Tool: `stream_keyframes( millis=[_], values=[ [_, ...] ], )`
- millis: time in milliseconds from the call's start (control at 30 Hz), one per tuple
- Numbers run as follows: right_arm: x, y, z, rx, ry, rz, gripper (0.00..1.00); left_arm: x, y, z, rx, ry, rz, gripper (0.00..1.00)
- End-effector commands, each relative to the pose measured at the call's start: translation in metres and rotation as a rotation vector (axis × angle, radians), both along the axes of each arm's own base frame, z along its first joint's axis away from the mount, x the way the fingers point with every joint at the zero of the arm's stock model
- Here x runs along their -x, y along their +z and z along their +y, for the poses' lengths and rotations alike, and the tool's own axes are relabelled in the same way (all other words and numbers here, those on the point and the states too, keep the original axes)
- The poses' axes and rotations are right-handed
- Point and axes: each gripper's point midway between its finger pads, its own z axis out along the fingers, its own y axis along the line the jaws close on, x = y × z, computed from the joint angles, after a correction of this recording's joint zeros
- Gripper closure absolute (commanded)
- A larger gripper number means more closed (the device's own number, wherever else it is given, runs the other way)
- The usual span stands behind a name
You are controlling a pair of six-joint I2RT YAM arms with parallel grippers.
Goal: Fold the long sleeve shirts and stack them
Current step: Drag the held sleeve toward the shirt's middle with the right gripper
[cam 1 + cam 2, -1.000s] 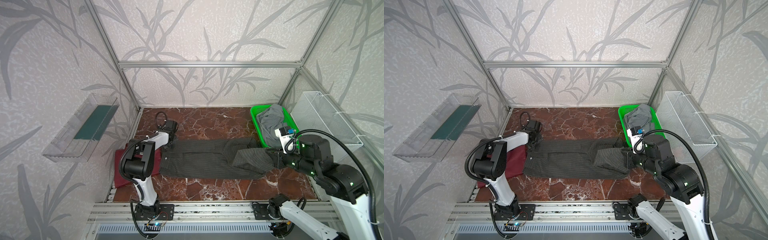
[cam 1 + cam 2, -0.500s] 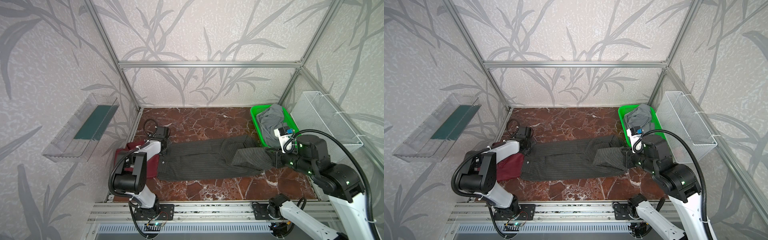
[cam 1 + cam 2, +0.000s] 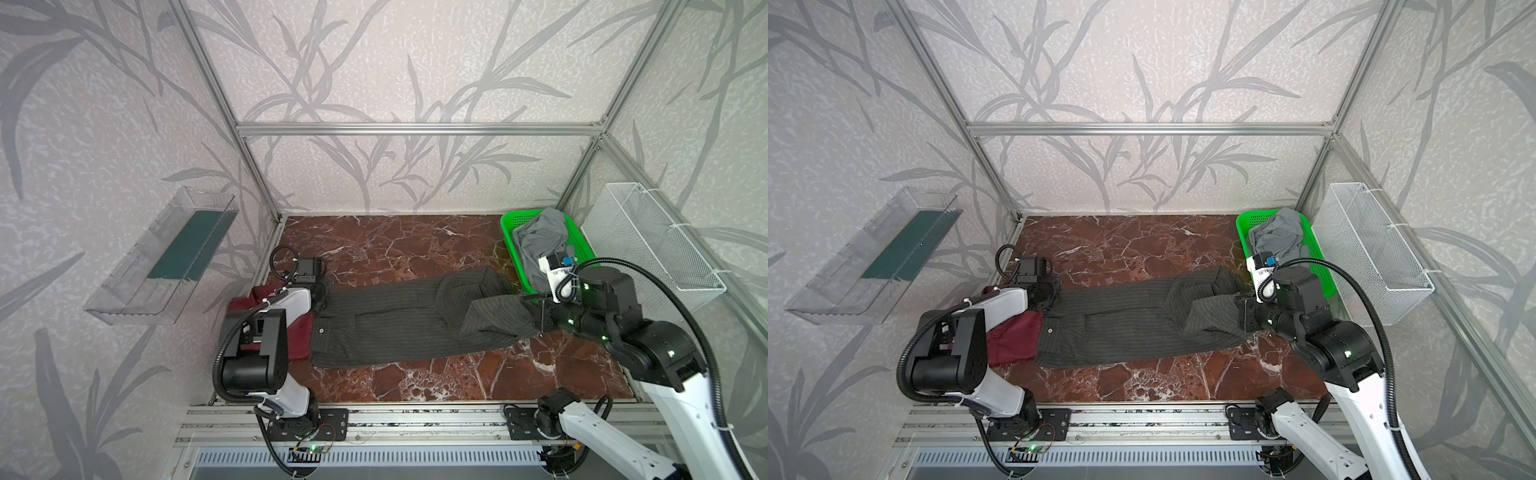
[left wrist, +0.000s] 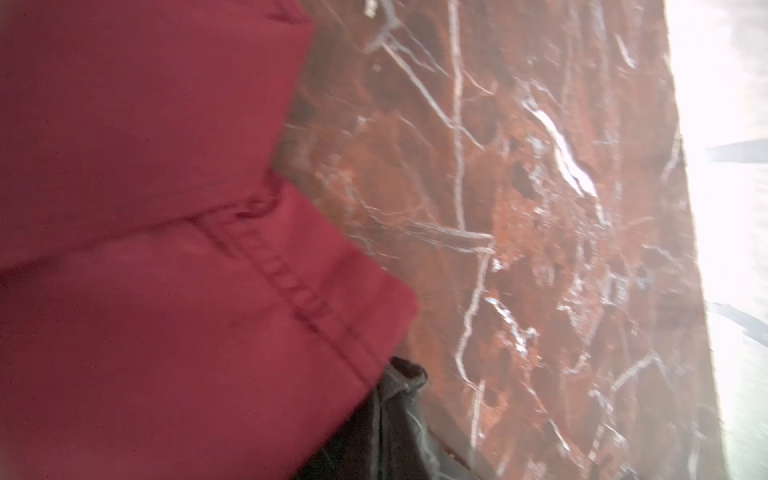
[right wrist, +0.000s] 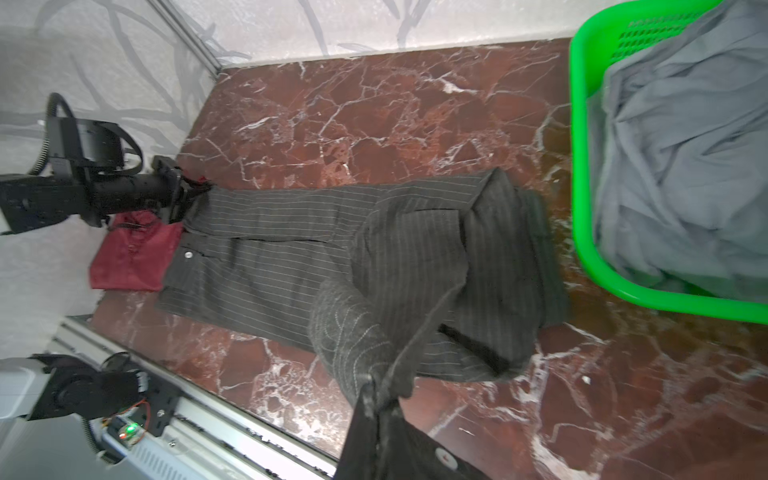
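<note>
So, I hold the charcoal-grey pinstriped button shirt [image 3: 382, 328] stretched across the red marble table [image 3: 395, 245], left pincer [image 5: 189, 195] clamped on its nine-o'clock corner, right pincer [image 5: 380, 388] on its three-o'clock end; the plain maroon shirt [image 3: 1013, 336] lies folded at nine o'clock, and I judge the final folds and stacking remain.

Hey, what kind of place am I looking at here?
Likely a robot lab cell, not a home: a metal frame, a left arm and right arm mounted on a rail, a striped shirt on a marble-look table.
</note>
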Motion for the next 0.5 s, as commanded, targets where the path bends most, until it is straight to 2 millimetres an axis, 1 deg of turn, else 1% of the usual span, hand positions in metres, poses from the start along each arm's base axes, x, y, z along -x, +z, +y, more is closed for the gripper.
stream_keyframes(
  millis=[0, 33, 67, 133, 167, 233, 333, 400, 467],
  values=[
    [-0.012, -0.009, 0.027, -0.122, 0.044, 0.048, 1.0, -0.01, -0.002, -0.01, 0.06, -0.029, -0.044, 1.0],
    [-0.012, -0.022, 0.027, -0.111, 0.036, 0.087, 1.0, -0.01, 0.0, -0.009, 0.05, -0.032, -0.046, 1.0],
    [-0.012, -0.031, 0.024, -0.092, 0.023, 0.11, 1.0, -0.011, 0.002, -0.008, 0.04, -0.035, -0.045, 1.0],
    [-0.013, -0.041, 0.01, -0.038, -0.044, 0.109, 1.0, -0.011, 0.009, -0.004, 0.006, -0.042, -0.047, 1.0],
    [-0.014, -0.043, 0.005, -0.029, -0.064, 0.095, 1.0, -0.011, 0.012, -0.002, -0.011, -0.045, -0.046, 1.0],
    [-0.015, -0.046, 0.004, -0.028, -0.072, 0.086, 1.0, -0.007, 0.016, 0.001, -0.04, -0.046, -0.032, 1.0],
    [-0.016, -0.054, 0.009, -0.034, -0.058, 0.116, 1.0, -0.002, 0.015, 0.003, -0.046, -0.041, -0.017, 1.0],
    [-0.02, -0.054, 0.013, -0.069, -0.061, 0.099, 1.0, 0.002, 0.014, 0.003, -0.043, -0.032, -0.01, 1.0],
    [-0.025, -0.05, 0.019, -0.105, -0.049, 0.078, 1.0, 0.006, 0.012, 0.004, -0.037, -0.017, -0.002, 1.0]
  ],
)
